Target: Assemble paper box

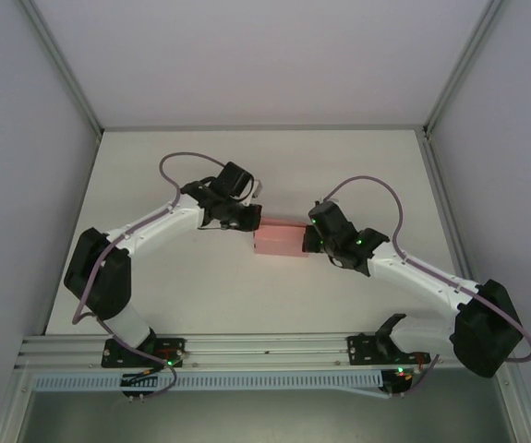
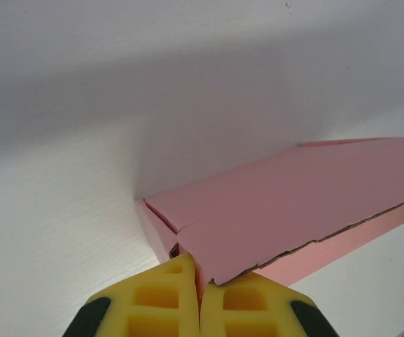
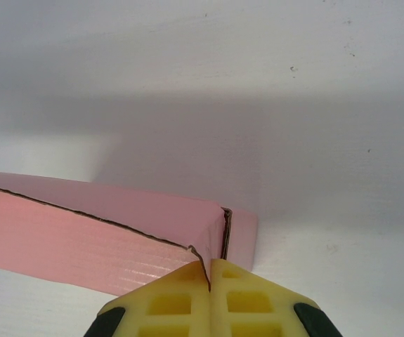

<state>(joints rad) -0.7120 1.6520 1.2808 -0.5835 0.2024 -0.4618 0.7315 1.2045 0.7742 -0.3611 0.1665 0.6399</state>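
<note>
The pink paper box [image 1: 279, 238] lies in the middle of the white table as a small, nearly closed rectangular box. My left gripper [image 1: 248, 221] meets its left end, and in the left wrist view its yellow fingers [image 2: 161, 298] are shut on a corner of the box's pink lid flap [image 2: 307, 203]. My right gripper [image 1: 309, 236] meets the right end. In the right wrist view its yellow fingers [image 3: 258, 302] pinch the thin edge of the box's end wall [image 3: 216, 235]. The box [image 3: 82, 235] stretches off to the left there.
White table [image 1: 173, 166] with grey walls on the left, right and back. An aluminium rail [image 1: 265, 349] runs along the near edge by the arm bases. Both arms reach inward, elbows out toward the table's sides.
</note>
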